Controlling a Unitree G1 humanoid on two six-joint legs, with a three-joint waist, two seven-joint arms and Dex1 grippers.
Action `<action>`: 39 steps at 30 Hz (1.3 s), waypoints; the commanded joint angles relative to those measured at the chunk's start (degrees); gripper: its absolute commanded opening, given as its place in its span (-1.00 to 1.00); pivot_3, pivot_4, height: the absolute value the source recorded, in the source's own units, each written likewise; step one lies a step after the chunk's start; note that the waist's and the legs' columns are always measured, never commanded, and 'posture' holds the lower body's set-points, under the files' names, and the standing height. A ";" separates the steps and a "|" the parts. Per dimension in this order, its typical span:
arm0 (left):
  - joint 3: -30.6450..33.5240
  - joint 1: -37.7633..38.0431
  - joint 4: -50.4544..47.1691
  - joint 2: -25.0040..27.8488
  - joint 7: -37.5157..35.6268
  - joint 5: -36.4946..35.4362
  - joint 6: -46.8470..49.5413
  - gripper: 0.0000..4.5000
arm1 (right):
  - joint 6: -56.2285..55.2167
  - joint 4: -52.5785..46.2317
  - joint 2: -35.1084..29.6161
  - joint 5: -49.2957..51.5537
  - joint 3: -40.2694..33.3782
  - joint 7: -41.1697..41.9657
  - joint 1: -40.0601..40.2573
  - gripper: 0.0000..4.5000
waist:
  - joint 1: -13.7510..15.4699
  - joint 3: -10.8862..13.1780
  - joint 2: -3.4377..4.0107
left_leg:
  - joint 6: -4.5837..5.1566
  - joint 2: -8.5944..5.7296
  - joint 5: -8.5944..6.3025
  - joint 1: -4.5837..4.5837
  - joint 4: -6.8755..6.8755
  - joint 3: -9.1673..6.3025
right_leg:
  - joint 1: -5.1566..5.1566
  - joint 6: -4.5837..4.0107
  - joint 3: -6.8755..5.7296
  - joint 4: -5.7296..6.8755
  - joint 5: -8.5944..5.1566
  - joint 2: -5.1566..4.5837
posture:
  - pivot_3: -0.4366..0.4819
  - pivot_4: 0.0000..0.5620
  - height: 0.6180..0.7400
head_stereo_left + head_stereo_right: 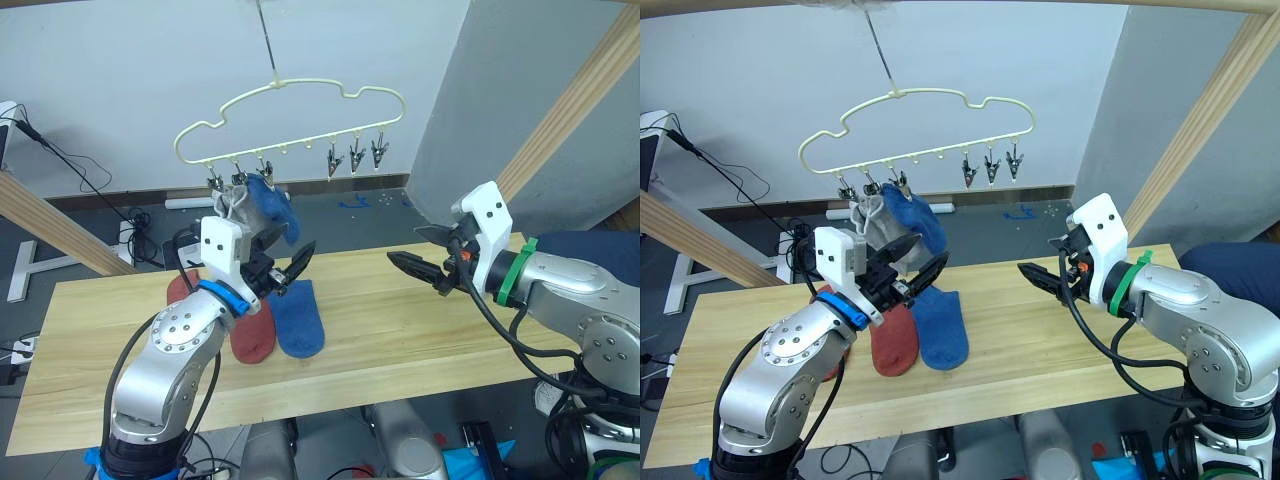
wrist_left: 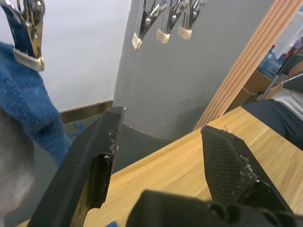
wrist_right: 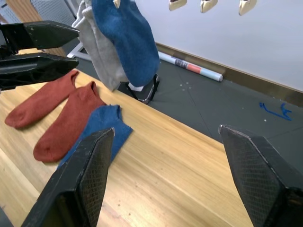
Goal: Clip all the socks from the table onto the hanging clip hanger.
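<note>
A cream clip hanger [image 1: 290, 120] hangs above the table's far edge. Two light grey socks [image 1: 233, 205] and one blue sock [image 1: 274, 208] are clipped at its left end, while three clips [image 1: 355, 155] at its right end are free. On the table [image 1: 420, 330] lie a blue sock [image 1: 298, 318] and two rust-red socks [image 1: 255, 332] [image 1: 181, 289], side by side. My left gripper [image 1: 285, 257] is open and empty, raised just below the hanging socks. My right gripper [image 1: 412, 250] is open and empty above the table's right half, pointing toward the socks.
Slanted wooden beams rise at the right [image 1: 580, 100] and the left [image 1: 50, 225]. Cables and a white stand [image 1: 30, 265] are on the floor behind the table. Something dark blue [image 1: 590, 245] shows beyond the table's right end.
</note>
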 commanded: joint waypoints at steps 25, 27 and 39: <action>0.06 6.87 -5.76 -4.59 5.86 5.92 -4.68 0.31 | 1.52 0.34 -3.28 5.85 -4.15 -0.94 -3.24 0.65 | 0.26 0.53 -0.08 | 0.01 0.04 -0.01 0.33 -0.68 0.33 | 0.03 -0.09 0.21 -0.35 -0.10 -0.01 | -0.65 0.29 1.00; 1.01 7.27 -6.13 -4.34 5.58 4.98 -4.00 0.31 | 1.51 0.05 -2.83 5.99 -4.10 -1.59 -3.55 0.65 | 0.26 0.54 -0.08 | 0.01 0.04 -0.01 0.33 -0.70 0.33 | 0.02 -0.10 0.21 -0.36 -0.10 -0.01 | -0.65 0.29 1.00; 17.12 -0.90 -4.07 6.36 -5.01 -20.44 8.48 0.31 | 4.43 -0.70 14.35 0.22 3.20 -17.90 -10.85 0.65 | 0.46 0.55 -0.08 | 0.01 0.09 0.00 0.27 -0.72 0.27 | -0.03 -0.09 0.13 -0.39 -0.11 0.03 | -0.53 0.17 1.00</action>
